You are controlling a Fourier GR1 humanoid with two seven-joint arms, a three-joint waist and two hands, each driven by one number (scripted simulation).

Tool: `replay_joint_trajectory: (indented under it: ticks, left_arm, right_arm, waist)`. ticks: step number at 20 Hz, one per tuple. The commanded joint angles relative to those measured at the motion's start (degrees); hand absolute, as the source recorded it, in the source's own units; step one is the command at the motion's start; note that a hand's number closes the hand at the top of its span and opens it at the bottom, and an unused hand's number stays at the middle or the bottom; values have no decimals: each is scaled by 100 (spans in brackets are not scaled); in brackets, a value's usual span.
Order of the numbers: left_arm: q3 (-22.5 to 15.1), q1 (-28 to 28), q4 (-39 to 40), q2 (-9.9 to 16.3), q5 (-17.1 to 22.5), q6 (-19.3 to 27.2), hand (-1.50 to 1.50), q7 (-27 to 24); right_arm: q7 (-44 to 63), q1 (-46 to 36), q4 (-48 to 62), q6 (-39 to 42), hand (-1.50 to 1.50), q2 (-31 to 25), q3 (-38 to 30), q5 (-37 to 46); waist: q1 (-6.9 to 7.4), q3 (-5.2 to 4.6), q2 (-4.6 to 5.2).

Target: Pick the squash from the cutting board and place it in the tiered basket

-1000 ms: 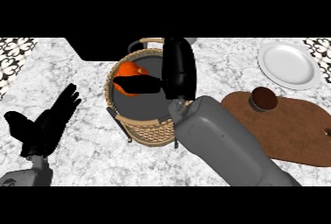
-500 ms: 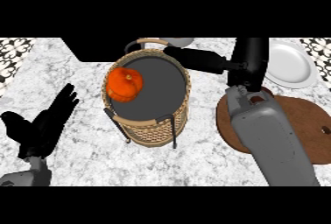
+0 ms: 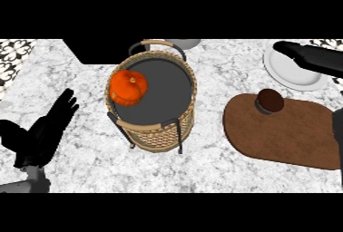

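Withdrawn since half a second ago: right forearm, formerly across the cutting board's left and middle part, now pulled back to the right edge of the view; right hand [image 3: 309, 56] shifted from beside the basket's far-right rim to a spot over the white plate. Squash unmoved in the basket; left hand unchanged.

Marble counter top [image 3: 208, 167]: grey-veined white, spanning the view, with a patterned black-and-white strip at the far-left and far-right corners.

Wicker tiered basket [image 3: 155, 136]: oval, dark-floored upper tier, black wire legs, curved handle at the far end; standing at the counter's centre-left.

Brown cutting board [image 3: 285, 136]: rounded outline, lying toward the counter's right edge, well apart from the basket.

Left hand [image 3: 41, 133]: black, near the counter's left edge, fingers straight and spread, pointing away from the robot, holding nothing.

Right hand: black, near the far-right corner, reaching leftward above the plate; only partly in view, fingers extended rather than curled, nothing in its grasp.

White plate [image 3: 295, 74]: round, at the counter's far-right corner, just beyond the cutting board's far edge.

Orange squash [image 3: 128, 87]: ribbed, short stem on top, resting inside the basket's upper tier against its left rim.

Dark brown round object [image 3: 271, 100]: small, sitting on the cutting board's far-left part; kind not discernible.
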Motion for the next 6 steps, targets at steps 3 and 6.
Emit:
replay_joint_trajectory:
  ticks: [3,6]
  left_arm:
    - [-101,-295,434,-130,-225,99,0,-178]
    - [14,160,92,-57,25,-145,0,-182]
  right_arm:
    - [-394,808,-351,1125,-150,-765,-1230,-1196]
    - [-663,1210,-432,1593,-150,-946,-1740,-1601]
  waist:
    - [-41,0,10]
    - [8,-1,1]
